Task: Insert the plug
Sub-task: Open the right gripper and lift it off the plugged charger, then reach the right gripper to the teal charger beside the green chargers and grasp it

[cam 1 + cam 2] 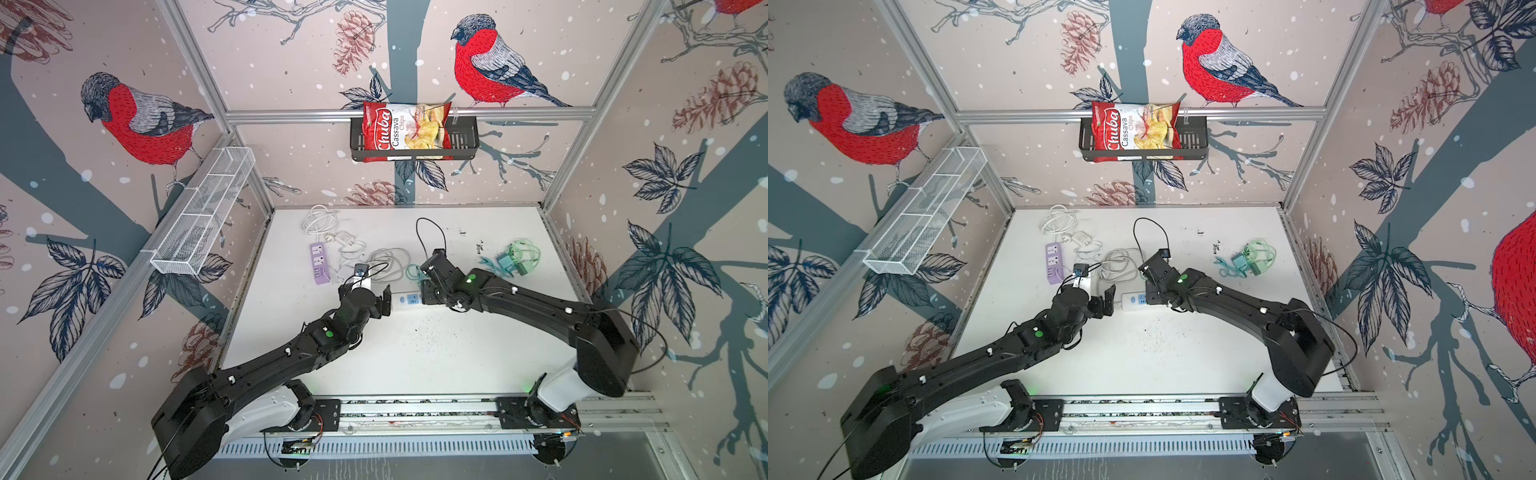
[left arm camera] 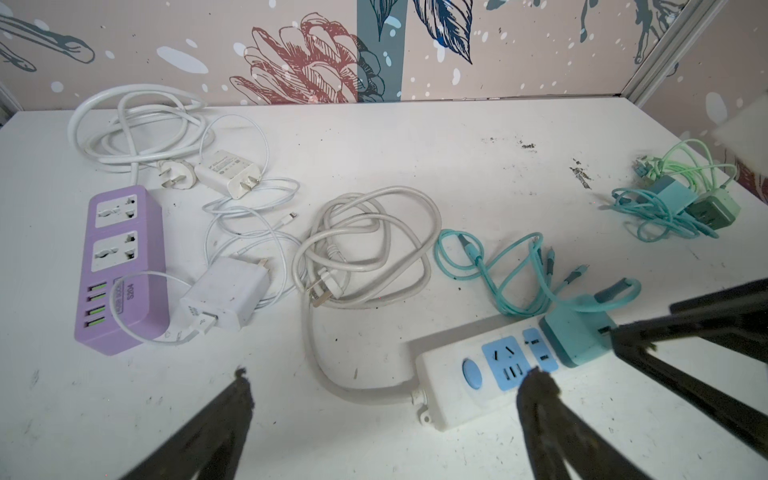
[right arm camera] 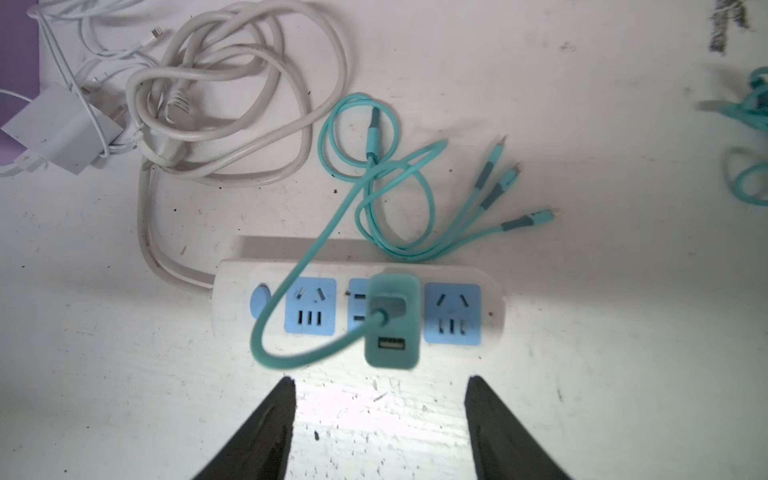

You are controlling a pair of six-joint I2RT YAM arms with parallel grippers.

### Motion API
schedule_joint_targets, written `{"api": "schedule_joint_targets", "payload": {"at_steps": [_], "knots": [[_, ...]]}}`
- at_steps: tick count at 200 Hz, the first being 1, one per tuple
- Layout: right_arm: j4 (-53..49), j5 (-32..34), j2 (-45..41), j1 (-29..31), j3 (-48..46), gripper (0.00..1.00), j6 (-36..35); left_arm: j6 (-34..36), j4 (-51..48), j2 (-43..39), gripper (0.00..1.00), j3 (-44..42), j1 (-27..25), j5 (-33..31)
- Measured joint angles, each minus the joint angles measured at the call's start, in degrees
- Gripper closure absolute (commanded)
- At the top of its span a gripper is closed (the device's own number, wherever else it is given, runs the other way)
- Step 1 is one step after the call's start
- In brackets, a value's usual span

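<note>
Teal charger (image 3: 391, 320) stands plugged on the middle socket block of the white power strip (image 3: 492, 307), with a free blue socket on each side of it and an empty USB port on its face. Whether its pins are pushed fully home cannot be told. Its teal cable (image 3: 345, 199) leaves the charger's face, bows out over the strip's blue switch, crosses the strip and coils on the table beyond, ending in three small connectors.

The right gripper (image 3: 380, 380) hovers just short of the charger. Its two black fingers are spread apart, wider than the charger, with nothing between them and not touching it.

The left gripper (image 2: 388, 374) is at the switch end of the strip (image 2: 440, 374). Its fingers are spread wide and hold nothing. In the left wrist view one fingertip (image 2: 536, 382) overlaps the first blue socket; whether it touches the strip cannot be told. In both top views that finger is right at the strip's end (image 1: 405, 301) (image 1: 1133, 300).

The strip's thick grey cord (image 2: 365, 232) lies in a loose coil behind it. Farther left is a purple power strip (image 2: 120, 266) with two white chargers (image 2: 226, 295) and thin white cables beside it. Well apart, near the right wall, lies a bundle of green and teal chargers (image 2: 681, 203) and cables.

On the back wall a black basket (image 1: 465, 141) holds a red bag of chips (image 1: 405, 131), and a white wire basket (image 1: 199, 216) hangs on the left wall.
</note>
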Motion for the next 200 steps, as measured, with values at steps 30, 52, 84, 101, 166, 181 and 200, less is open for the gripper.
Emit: {"api": "schedule_joint_targets", "payload": {"at_steps": [30, 52, 84, 101, 166, 181, 200], "knots": [[-1.2, 0.2, -9.9, -3.9, -4.8, 0.29, 0.6, 2.6, -1.2, 3.5, 0.02, 4.1, 0.0, 0.2], [1.0, -0.1, -17.4, -11.1, -9.6, 0.27, 1.2, 5.6, -1.6, 7.6, 0.02, 9.4, 0.0, 1.6], [4.4, -3.0, -19.6, -28.8, -13.7, 0.27, -1.5, 9.8, -1.9, 16.1, 0.03, 18.9, 0.0, 4.5], [6.8, -4.5, -17.2, -35.4, -13.4, 0.28, -3.1, 10.8, -1.0, 19.4, 0.03, 21.2, 0.0, 6.5], [8.5, -9.2, 10.6, -46.2, 4.8, 0.34, -9.1, 13.0, 1.4, 19.6, 0.03, 17.4, 0.0, 12.6], [8.3, -9.3, 15.6, -46.5, 8.3, 0.35, -10.4, 13.0, 1.7, 17.2, 0.03, 14.6, 0.0, 14.0], [8.0, -9.3, 19.9, -46.6, 11.4, 0.35, -10.6, 12.7, 2.2, 13.8, 0.03, 10.9, 0.0, 15.1]]}}
